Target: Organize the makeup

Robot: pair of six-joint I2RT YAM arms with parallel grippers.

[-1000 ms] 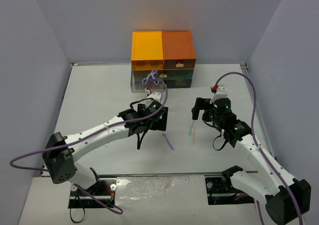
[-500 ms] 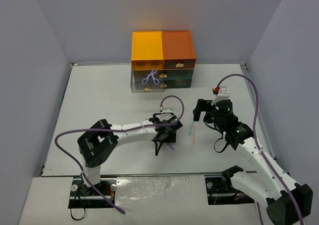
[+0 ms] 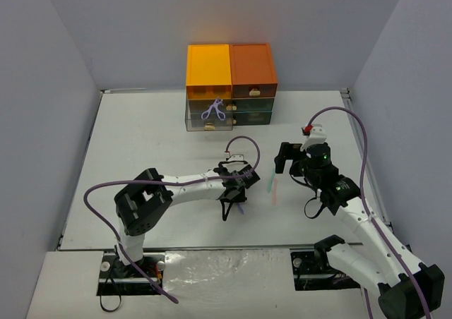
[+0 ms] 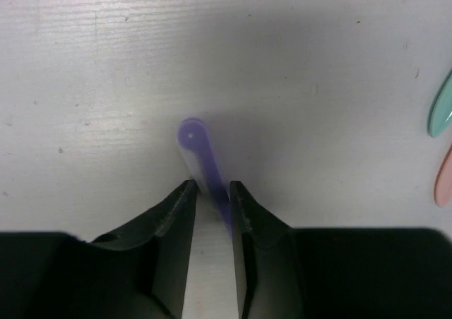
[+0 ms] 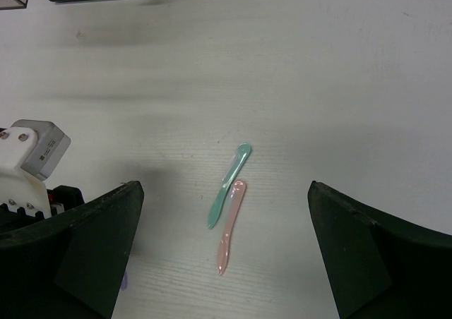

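Left gripper (image 4: 212,186) jaws pinched narrow on the purple stick (image 4: 201,146) mid-frame, right gripper (image 5: 224,188) jaws gaping wide over the mint stick (image 5: 227,185) and pink stick (image 5: 230,227).

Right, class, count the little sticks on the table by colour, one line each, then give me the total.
Purple stick: 1
Mint stick: 1
Pink stick: 1
Total: 3
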